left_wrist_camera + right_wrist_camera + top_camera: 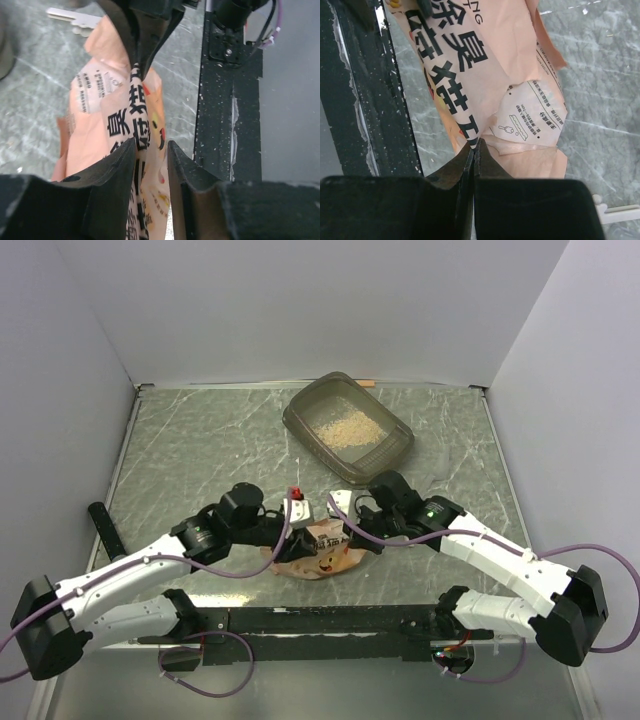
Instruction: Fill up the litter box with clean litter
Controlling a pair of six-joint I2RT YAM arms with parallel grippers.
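From above, the litter box (297, 412) sits far across the table, clean litter (345, 427) already heaped inside, just right of straight beyond the orange-pink bag (320, 558), so I'd say the right gripper (342, 508) is nearer than the left gripper (303, 512). On the left wrist view, the fingers (120, 170) stand parted, and the bag runs lengthwise between them towards the right arm's jaws. On the right wrist view, the fingers (462, 165) are pinched tight on the bag's edge.

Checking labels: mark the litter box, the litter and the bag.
litter box (300, 432), top view, left wall.
clean litter (345, 427), top view, middle of the heap.
bag (505, 65), right wrist view, printed front.
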